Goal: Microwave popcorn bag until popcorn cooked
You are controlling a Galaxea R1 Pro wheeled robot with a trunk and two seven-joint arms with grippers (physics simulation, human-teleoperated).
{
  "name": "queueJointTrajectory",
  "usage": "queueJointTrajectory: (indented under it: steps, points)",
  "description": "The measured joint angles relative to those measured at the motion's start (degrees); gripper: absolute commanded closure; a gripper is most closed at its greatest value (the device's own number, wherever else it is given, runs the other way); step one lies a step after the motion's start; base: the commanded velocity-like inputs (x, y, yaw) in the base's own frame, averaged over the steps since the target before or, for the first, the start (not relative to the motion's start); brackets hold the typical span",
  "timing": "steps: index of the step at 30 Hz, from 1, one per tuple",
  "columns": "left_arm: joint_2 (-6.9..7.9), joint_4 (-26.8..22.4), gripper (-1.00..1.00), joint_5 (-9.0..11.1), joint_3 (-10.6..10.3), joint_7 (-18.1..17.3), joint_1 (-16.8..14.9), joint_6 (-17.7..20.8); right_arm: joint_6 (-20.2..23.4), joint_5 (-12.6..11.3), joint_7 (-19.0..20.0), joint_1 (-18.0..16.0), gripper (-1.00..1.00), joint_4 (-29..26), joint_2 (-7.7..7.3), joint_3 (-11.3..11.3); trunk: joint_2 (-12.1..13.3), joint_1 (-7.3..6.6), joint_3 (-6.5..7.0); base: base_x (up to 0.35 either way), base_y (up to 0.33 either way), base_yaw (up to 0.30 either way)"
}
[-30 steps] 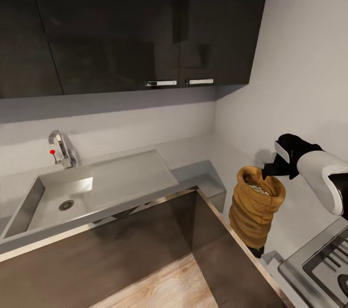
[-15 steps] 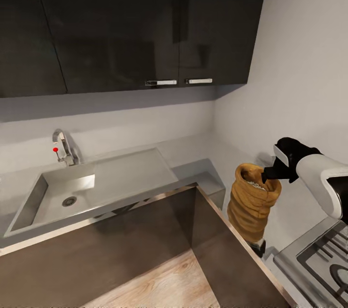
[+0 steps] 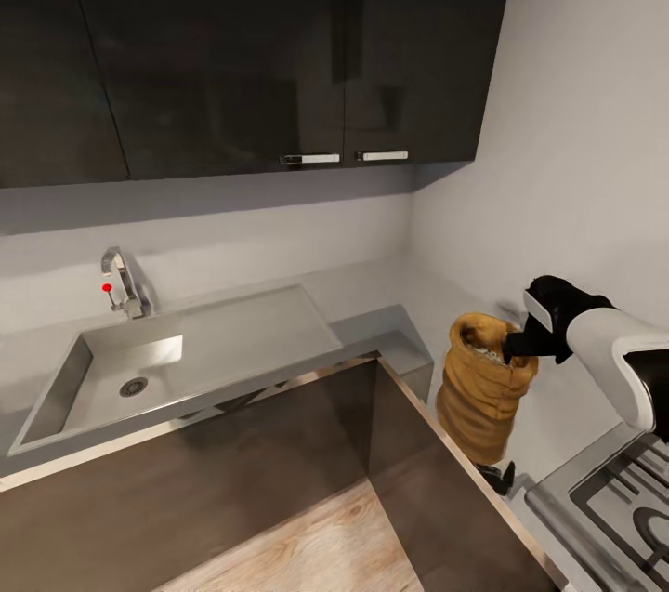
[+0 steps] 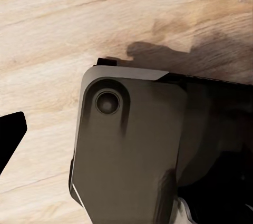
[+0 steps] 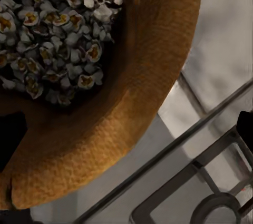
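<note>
The tan-brown popcorn bag (image 3: 483, 388) stands upright at the right, on the grey countertop (image 3: 372, 332). My right gripper (image 3: 514, 343) is open around its rolled rim. In the right wrist view the rim (image 5: 142, 103) runs between the black fingertips (image 5: 10, 139), and pale popcorn (image 5: 52, 29) fills the inside. The left wrist view looks down at my base over wood floor, and a left fingertip (image 4: 10, 139) sits at the frame's edge. The microwave is out of view.
A steel sink (image 3: 121, 369) with a faucet (image 3: 119, 281) is set in the worktop at the left. Dark upper cabinets (image 3: 279, 44) hang above it. A stove with grates (image 3: 613, 499) lies at the lower right, under the arm. A pale wall stands close behind the bag.
The view shifted slightly a second ago. Since then my right gripper has sunk a little with its fingers open around the bag's rim.
</note>
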Motion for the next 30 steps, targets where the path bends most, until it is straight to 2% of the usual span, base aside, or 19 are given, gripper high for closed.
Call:
queueJointTrajectory:
  steps: [3,7,16,17,23,30]
  points:
    - [0.01,0.0,-1.00,0.0,0.0,0.0,0.0,0.0,0.0,0.0,0.0,1.9,-1.00,-0.7,0.02,-0.1,0.0,0.00,0.00,0.000,0.000,0.000]
    - [0.02,0.0,-1.00,0.0,0.0,0.0,0.0,0.0,0.0,0.0,0.0,5.4,-1.00,-5.2,0.04,-0.2,0.0,0.00,0.00,0.000,0.000,0.000]
    - [0.02,0.0,-1.00,0.0,0.0,0.0,0.0,0.0,-0.6,0.0,0.0,6.0,-1.00,-6.7,0.00,-0.2,0.0,0.00,0.00,0.000,0.000,0.000]
    - [0.02,0.0,-1.00,0.0,0.0,0.0,0.0,0.0,-0.7,0.0,0.0,6.1,1.00,-6.7,-0.02,-0.2,0.0,0.00,0.00,0.000,0.000,0.000]
    - [0.02,0.0,-1.00,0.0,0.0,0.0,0.0,0.0,-0.9,0.7,0.0,6.0,1.00,-6.8,0.10,0.0,0.0,-0.01,0.02,0.000,0.000,0.000]
    - [0.10,0.0,-1.00,0.0,0.0,0.0,0.0,0.0,-0.9,0.4,0.1,6.1,1.00,-6.8,0.13,-0.1,0.0,0.00,0.01,0.000,0.000,0.000]
